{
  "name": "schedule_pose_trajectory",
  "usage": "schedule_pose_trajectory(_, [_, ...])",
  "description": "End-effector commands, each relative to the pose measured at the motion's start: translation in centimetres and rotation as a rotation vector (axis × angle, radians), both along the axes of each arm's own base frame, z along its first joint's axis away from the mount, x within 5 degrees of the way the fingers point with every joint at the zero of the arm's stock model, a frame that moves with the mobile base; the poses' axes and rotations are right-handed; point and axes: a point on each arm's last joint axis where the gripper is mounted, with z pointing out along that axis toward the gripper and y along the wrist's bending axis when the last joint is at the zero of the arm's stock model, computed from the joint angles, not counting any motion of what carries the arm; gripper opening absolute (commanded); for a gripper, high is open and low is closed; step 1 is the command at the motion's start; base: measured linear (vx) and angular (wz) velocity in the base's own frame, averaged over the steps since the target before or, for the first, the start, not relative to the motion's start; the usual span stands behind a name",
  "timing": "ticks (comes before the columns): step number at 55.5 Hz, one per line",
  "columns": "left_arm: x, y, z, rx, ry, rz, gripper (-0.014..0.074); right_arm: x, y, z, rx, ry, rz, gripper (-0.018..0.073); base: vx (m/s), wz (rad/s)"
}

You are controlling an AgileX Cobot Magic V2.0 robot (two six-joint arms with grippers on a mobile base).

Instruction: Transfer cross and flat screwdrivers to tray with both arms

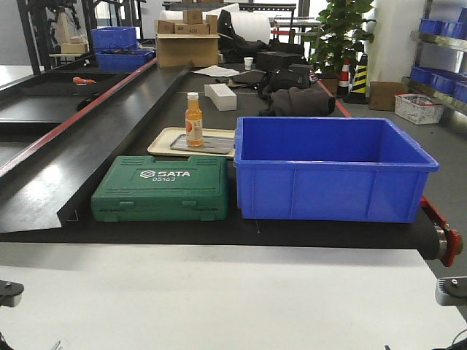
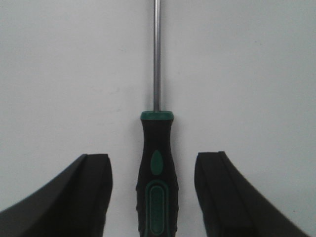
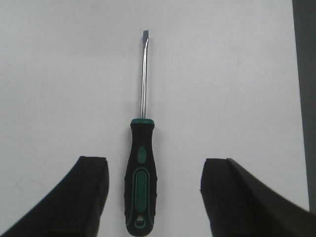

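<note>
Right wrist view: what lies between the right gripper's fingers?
The flat screwdriver lies there on the white table, touching neither side of the open right gripper; right wrist view.

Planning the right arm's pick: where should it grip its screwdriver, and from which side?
The thick handle of the screwdriver, from above: it lies flat on the white surface between the open jaws of the right end effector, which would close across its width.

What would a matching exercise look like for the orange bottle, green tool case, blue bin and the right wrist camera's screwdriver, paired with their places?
1. orange bottle
2. green tool case
3. blue bin
4. screwdriver

A. inside the open right gripper
B. front left on the black belt
C. upright on the beige tray
D. front right on the black belt

Pairs: 1-C, 2-B, 3-D, 4-A
</note>
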Motion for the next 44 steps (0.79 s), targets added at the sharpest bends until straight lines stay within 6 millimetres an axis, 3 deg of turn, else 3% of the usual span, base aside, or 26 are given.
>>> schedule_pose_trajectory(1, [1.0, 0.0, 0.5, -0.009, -0.053, 0.004, 0.0496, 1.0, 0.0, 2.0, -0.005, -0.153, 0.019, 0.0491, 0.00, 0.00])
schedule_pose_trajectory(14, [1.5, 0.1, -2.3, -0.013, 0.018, 0.006, 0.0496, 1.2, 0.0, 2.1, 0.000, -0.175, 0.019, 0.0491, 0.00, 0.00])
schedule_pose_trajectory(25, [1.9, 0.1, -3.4, -0.012, 0.022, 0.009, 0.0496, 0.8, -0.1, 1.6, -0.002, -0.103, 0.009, 0.0491, 0.00, 0.00])
schedule_pose_trajectory(35, [1.9, 0.1, -4.1, -0.015, 0.044, 0.010, 0.0496, 1.5, 0.0, -0.7, 0.005, 0.038, -0.003, 0.0491, 0.00, 0.00])
schedule_pose_trajectory(44, [1.8, -0.1, -4.4, -0.016, 0.054, 0.005, 0.0496, 3.5, 0.2, -2.9, 0.008, 0.163, 0.032, 0.0491, 0.00, 0.00])
